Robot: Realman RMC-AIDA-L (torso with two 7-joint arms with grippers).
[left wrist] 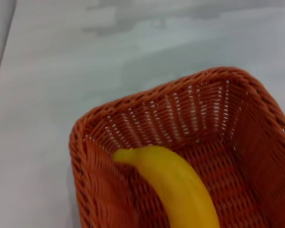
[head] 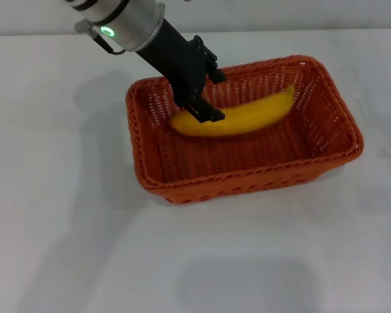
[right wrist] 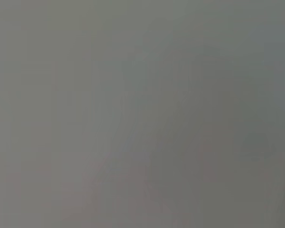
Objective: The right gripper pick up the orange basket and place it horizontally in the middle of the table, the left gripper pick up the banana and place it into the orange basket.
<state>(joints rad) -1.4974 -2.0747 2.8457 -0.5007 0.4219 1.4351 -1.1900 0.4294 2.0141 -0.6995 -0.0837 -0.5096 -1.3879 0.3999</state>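
Basket [head: 244,179] sits on the white table [head: 58,215], long side across the head view, roughly central. Banana [head: 247,119] lies inside on the basket floor, running lengthwise, one end toward the far right wall.

Left gripper [head: 199,104] reaches in from the upper left, its black fingers [head: 208,114] at the banana's left end and overlapping it. They are open, not clamping the fruit. The left wrist view shows the banana's tip [left wrist: 123,154] near a basket corner.

Right gripper is out of view; its wrist camera shows only flat grey.

The table is smooth, plain and matte, with soft shadows left of the basket and a faint grey patch near the front edge.
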